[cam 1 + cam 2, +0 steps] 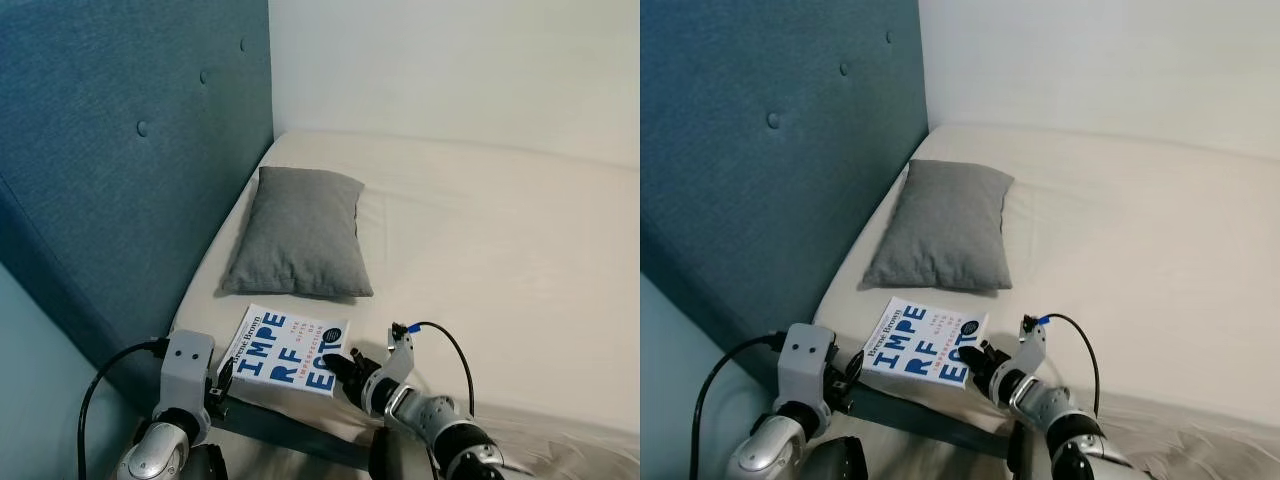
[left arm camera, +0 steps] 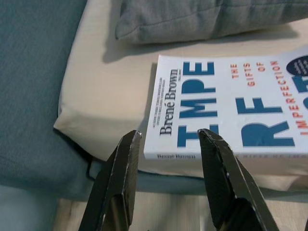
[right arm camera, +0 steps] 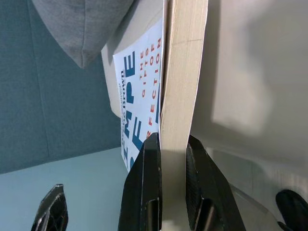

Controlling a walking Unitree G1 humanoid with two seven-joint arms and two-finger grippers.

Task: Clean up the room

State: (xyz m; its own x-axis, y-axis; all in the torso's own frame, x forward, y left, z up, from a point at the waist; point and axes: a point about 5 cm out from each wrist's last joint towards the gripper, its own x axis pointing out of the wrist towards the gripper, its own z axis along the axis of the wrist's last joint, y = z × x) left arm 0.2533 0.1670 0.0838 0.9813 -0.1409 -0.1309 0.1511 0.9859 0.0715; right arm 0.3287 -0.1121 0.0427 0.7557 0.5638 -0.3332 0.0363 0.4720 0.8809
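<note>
A white paperback book (image 1: 290, 360) with blue and red lettering lies on the cream mattress near its front edge, just before a grey pillow (image 1: 300, 232). My right gripper (image 1: 345, 372) is shut on the book's right-hand corner; in the right wrist view its fingers (image 3: 144, 187) pinch the page block (image 3: 180, 91). My left gripper (image 2: 168, 137) is open just short of the book's spine corner (image 2: 171, 139), one finger to each side of it and neither touching. The left arm (image 1: 185, 385) sits at the bed's front left corner.
A blue padded headboard (image 1: 130, 170) rises along the left of the bed. A white wall (image 1: 450, 60) stands behind. The cream mattress (image 1: 500, 260) stretches away to the right. Below the bed's front edge runs the dark blue frame (image 1: 290, 430).
</note>
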